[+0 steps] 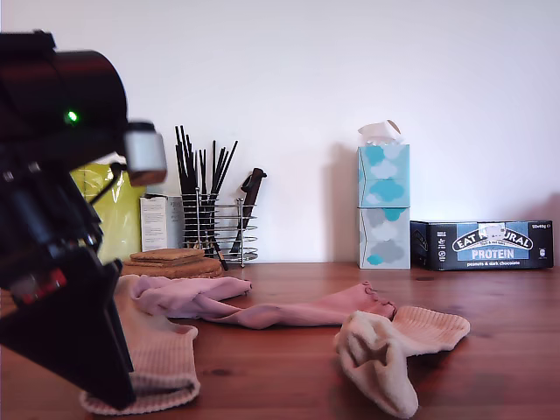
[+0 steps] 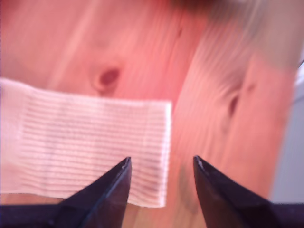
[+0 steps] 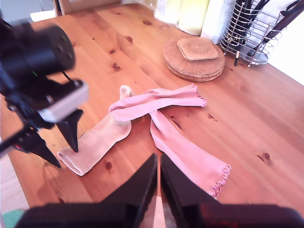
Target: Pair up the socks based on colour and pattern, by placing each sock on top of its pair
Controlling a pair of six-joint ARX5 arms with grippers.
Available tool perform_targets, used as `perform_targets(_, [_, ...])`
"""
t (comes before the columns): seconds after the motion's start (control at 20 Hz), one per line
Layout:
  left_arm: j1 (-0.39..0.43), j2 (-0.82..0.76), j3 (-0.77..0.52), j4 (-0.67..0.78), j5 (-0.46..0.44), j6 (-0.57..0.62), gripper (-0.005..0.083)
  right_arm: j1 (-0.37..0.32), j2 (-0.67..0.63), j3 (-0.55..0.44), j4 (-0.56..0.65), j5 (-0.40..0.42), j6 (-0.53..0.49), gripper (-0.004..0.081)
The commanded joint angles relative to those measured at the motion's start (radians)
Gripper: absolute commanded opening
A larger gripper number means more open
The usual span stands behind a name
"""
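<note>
My first gripper [image 2: 161,166] is open, its dark fingers hanging just above the ribbed cuff of a cream-peach sock [image 2: 85,142]. That sock [image 1: 162,359] lies flat at the exterior view's left, under the big black first arm, whose gripper [image 1: 118,394] is at the cuff. Two dusty-pink socks [image 3: 156,99] [image 3: 185,152] with frilly cuffs lie crossed mid-table, one end over the cream sock [image 3: 95,140]. A second cream-peach sock [image 1: 385,350] sits bunched at the exterior view's right, touching a pink cuff. My second gripper [image 3: 158,166] is shut, high above the table.
A stack of cork coasters [image 3: 194,57], a wire utensil holder [image 1: 219,227], two stacked tissue boxes [image 1: 383,206] and a dark protein-bar box [image 1: 486,245] line the back of the wooden table [image 1: 490,350]. The table's edge runs close behind the first arm [image 3: 28,57].
</note>
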Motion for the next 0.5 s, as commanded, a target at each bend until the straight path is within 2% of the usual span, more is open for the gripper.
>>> perform_targets(0.0, [-0.008,0.02,-0.002,0.034,-0.034,0.009,0.0375,0.003,-0.015,-0.02,0.002,-0.002,0.002,-0.0012])
perform_targets(0.05, [-0.012,0.023,-0.002,0.045,-0.039,0.009,0.0356,0.003,-0.018,-0.02,-0.002,-0.002,0.0,-0.0012])
perform_targets(0.1, [-0.017,0.023,-0.002,0.05,-0.039,0.01,0.0281,0.003,-0.018,-0.02,-0.004,-0.005,0.0,-0.0012])
perform_targets(0.2, [-0.022,0.022,-0.002,0.052,-0.039,0.012,0.0002,0.003,-0.015,-0.02,-0.008,-0.024,0.0,-0.0012])
perform_targets(0.35, [-0.022,0.016,0.01,0.035,-0.037,-0.003,-0.0024,0.003,0.0,-0.02,-0.027,-0.087,-0.002,-0.0012])
perform_targets(0.45, [-0.022,-0.005,0.055,-0.038,-0.026,-0.029,-0.0024,0.003,0.013,-0.02,-0.053,-0.09,-0.035,-0.0011])
